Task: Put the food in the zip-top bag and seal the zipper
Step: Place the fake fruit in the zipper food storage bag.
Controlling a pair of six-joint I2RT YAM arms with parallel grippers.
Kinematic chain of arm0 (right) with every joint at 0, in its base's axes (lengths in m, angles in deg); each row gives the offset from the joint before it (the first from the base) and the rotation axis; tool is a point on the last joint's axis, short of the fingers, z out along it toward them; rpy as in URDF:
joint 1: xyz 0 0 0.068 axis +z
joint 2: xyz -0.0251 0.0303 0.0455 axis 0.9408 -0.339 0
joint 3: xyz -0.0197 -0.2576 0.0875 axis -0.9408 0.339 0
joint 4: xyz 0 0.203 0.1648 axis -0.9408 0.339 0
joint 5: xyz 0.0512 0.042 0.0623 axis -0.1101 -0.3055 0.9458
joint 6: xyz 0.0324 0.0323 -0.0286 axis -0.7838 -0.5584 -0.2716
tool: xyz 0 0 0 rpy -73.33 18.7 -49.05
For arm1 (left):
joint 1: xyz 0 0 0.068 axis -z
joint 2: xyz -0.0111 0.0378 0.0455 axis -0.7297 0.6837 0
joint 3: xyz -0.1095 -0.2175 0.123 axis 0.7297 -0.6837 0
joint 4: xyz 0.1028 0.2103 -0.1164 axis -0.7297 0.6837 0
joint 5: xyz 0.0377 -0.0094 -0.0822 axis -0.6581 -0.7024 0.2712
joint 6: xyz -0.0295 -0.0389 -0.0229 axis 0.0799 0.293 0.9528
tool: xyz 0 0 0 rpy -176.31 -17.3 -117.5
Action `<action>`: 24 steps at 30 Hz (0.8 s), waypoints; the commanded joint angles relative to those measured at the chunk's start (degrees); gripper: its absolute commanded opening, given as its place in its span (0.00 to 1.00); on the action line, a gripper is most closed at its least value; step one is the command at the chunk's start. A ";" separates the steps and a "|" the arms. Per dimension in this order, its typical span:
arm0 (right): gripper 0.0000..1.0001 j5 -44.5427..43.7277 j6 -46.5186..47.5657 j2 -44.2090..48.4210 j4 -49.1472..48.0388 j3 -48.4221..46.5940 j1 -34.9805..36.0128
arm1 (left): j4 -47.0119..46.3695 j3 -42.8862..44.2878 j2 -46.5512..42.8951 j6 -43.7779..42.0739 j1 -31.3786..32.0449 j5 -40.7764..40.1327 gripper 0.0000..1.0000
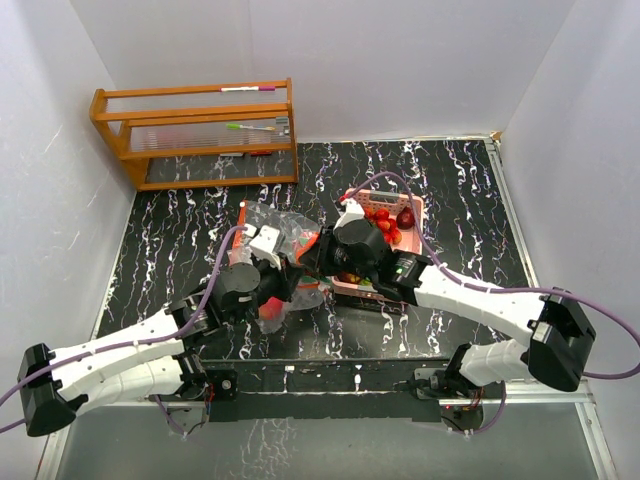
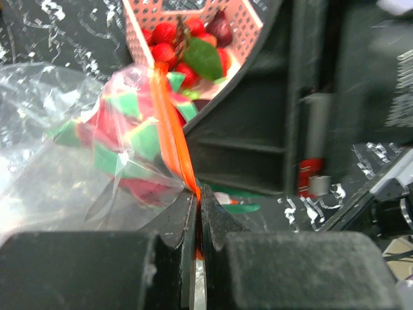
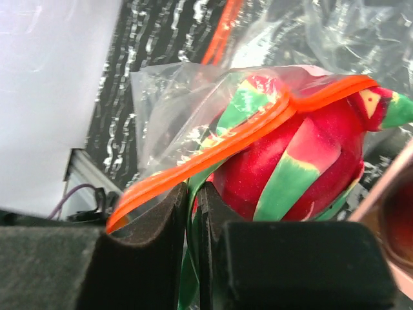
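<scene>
A wood rack (image 1: 195, 135) stands at the back left of the black table (image 1: 170, 260), well apart from the arms. A pink basket (image 1: 415, 205) sits mid-table w/ small red fruits (image 2: 166, 32) and a green leaf (image 2: 203, 59) in it. The right arm leans over the basket's near side and hides part of it in the top view. In the left wrist view, the same arm's black body blocks most of the right side.

The clear bag (image 1: 270, 220) lies just left of the basket, between the 2 grippers. The dragon fruit (image 3: 290, 168) is at the bag's mouth. Its fat red body is under the plastic, and the orange zipper (image 3: 213, 145) runs across its top. One green tip pokes out past the zipper, next to the basket.

The left gripper (image 2: 199, 200) is clamped tight on the orange zipper strip, w/ the fruit just beyond its tips, not touching them. The right gripper (image 3: 193, 200) has its fingers almost together, w/ a green scale of the fruit in the thin gap. The fruit's body sits right at the right finger's tip, and the zipper lies over the left finger.
</scene>
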 commanded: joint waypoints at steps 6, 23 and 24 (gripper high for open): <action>0.13 -8.01 -0.94 -2.71 3.56 0.57 1.03 | -9.75 3.35 -5.36 3.42 0.47 3.89 0.00; 0.56 0.15 -0.77 -1.77 -2.92 0.87 1.13 | 4.10 -9.03 -11.66 11.95 0.47 -12.36 0.00; 0.56 -0.42 -0.34 -0.95 -2.82 1.00 1.13 | 5.41 -8.78 -11.80 12.15 0.47 -13.24 0.00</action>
